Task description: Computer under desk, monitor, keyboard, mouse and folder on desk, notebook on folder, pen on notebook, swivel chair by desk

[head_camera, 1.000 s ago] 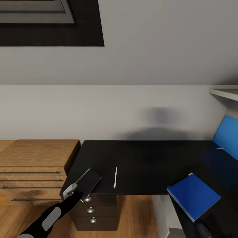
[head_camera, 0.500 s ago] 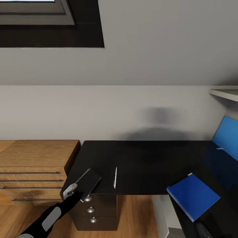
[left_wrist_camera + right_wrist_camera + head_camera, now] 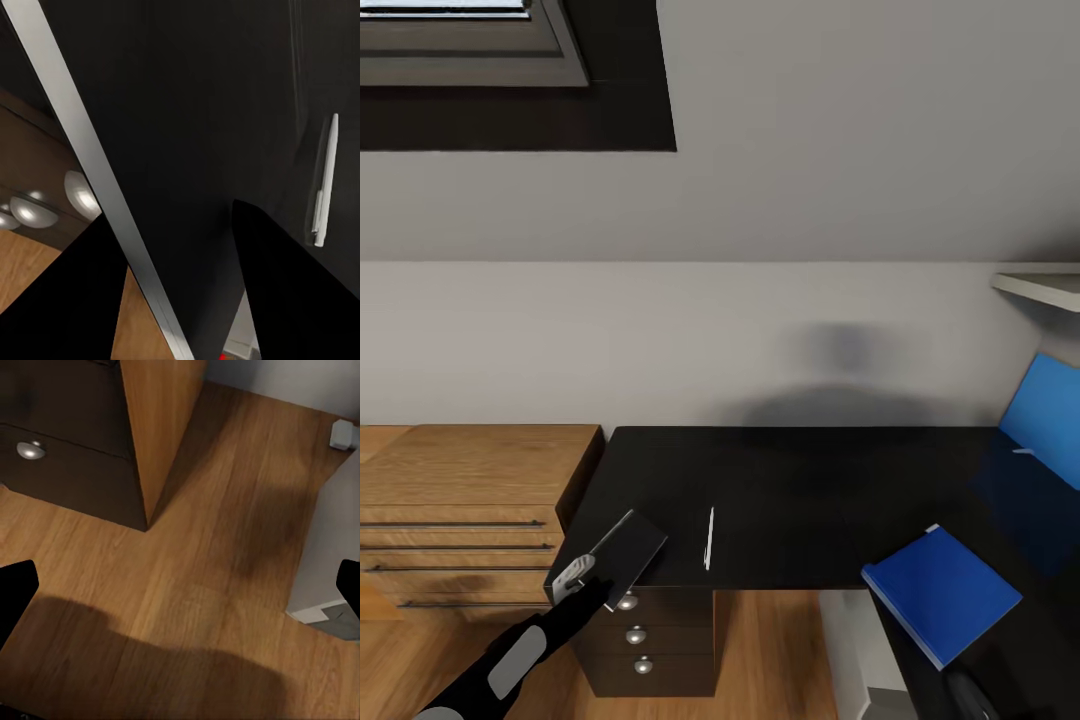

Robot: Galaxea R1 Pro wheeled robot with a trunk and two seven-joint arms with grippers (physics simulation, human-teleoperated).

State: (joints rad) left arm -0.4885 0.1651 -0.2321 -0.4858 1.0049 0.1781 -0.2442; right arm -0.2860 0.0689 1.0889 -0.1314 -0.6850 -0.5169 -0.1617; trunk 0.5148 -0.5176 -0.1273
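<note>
notebook point(image 3: 622, 549), a thin dark slab w/ a pale edge, sits tilted at the front left corner of the table point(image 3: 790, 480), one side lifted off the glossy black top. left pincer point(image 3: 582, 581) is at the notebook's near corner, grey tip against it; in the left wrist view its two dark fingers point(image 3: 289, 292) sit either side of the notebook's pale edge point(image 3: 97, 187), so it looks clamped on the notebook, narrow gap. pen point(image 3: 709, 537), a thin white stick, lies flat on the table just right of the notebook, not touching it; also seen in the left wrist view point(image 3: 324, 184). folder point(image 3: 942, 594), bright blue w/ a white edge, lies flat on the table's right wing, well apart from the notebook and pen. blue back panel point(image 3: 1043, 405) stands at the table's far right. three round silver knobs point(image 3: 636, 634) on the dark drawers under the table's left corner. wooden chest point(image 3: 470, 500) w/ long bar handles stands just left of the table. right pincer point(image 3: 180, 585): fingertips show at both side edges of the right wrist view, spread wide, nothing btwn them, over wood floor point(image 3: 217, 577) near a dark drawer front w/ a knob point(image 3: 30, 450).
</note>
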